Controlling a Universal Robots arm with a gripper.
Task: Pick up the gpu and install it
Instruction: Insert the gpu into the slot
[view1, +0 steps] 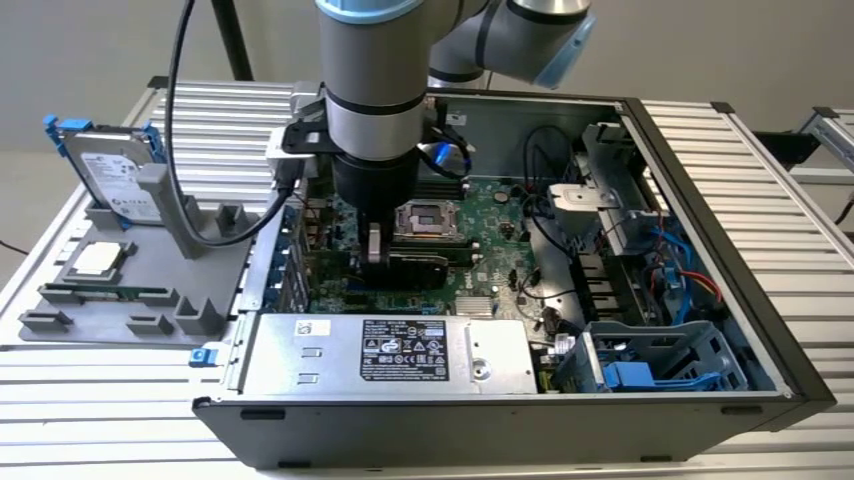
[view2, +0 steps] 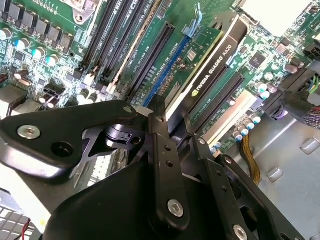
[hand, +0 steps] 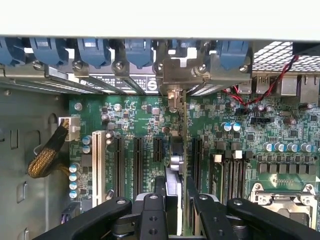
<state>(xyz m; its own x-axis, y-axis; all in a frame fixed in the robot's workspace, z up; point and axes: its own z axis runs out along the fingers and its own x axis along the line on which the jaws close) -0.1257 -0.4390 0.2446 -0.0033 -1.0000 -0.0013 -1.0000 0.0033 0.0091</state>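
Apparently gripper (view1: 387, 250) clasps gpu (view2: 212, 65) upright over motherboard (view1: 501, 270).

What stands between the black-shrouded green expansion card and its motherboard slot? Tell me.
Nothing visible does. The gripper holds the black-shrouded green card upright at the green motherboard slots, its silver bracket at the rear.
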